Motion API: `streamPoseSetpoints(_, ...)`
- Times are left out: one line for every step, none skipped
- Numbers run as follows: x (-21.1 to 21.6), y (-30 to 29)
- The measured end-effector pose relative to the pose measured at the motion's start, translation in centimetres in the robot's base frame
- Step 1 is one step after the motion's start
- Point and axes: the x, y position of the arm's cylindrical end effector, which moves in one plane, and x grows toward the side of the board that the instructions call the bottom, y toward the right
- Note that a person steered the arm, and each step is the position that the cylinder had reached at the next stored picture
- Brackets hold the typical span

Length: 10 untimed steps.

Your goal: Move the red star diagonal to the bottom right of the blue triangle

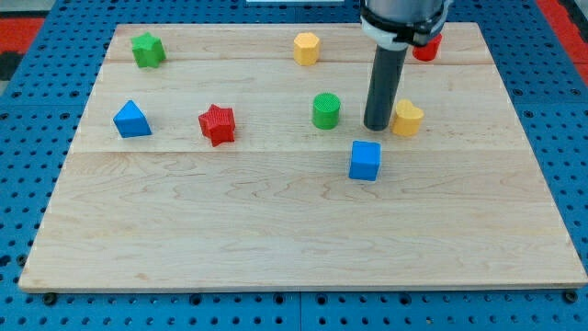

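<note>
Nearest the view's bottom lies a bare stretch of the pale wooden board (276, 239), which rests on a blue pegboard surface (28, 184). Going up, the first block is the blue plastic cube (365, 160), right of centre. Just above it my tip (377, 127), the lower end of the dark rod, stands between the green plastic cylinder (325, 110) on its left and the yellow heart-like block (407, 119) close at its right; the rod has no jaws to open or close. At about the same depth, well to the view's left, the red plastic star (218, 124) sits just right of the blue plastic triangle (132, 119), far from my tip. Farthest up are the green star (147, 50), a yellow hexagonal block (306, 48) and a red block (425, 48) partly hidden behind the arm.
</note>
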Motion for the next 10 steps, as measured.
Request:
streamPoseSetpoints(-2.5,5.0)
streamPoseSetpoints(-4.9,6.3)
streamPoseSetpoints(-3.0,3.2)
streamPoseSetpoints(-8.0,2.0)
streamPoseSetpoints(-11.4,3.6)
streamPoseSetpoints(-10.6,8.7)
streamPoseSetpoints(-7.4,7.9)
streamPoseSetpoints(-7.4,7.4)
streamPoseSetpoints(-9.2,6.3)
streamPoseSetpoints(-9.3,6.0)
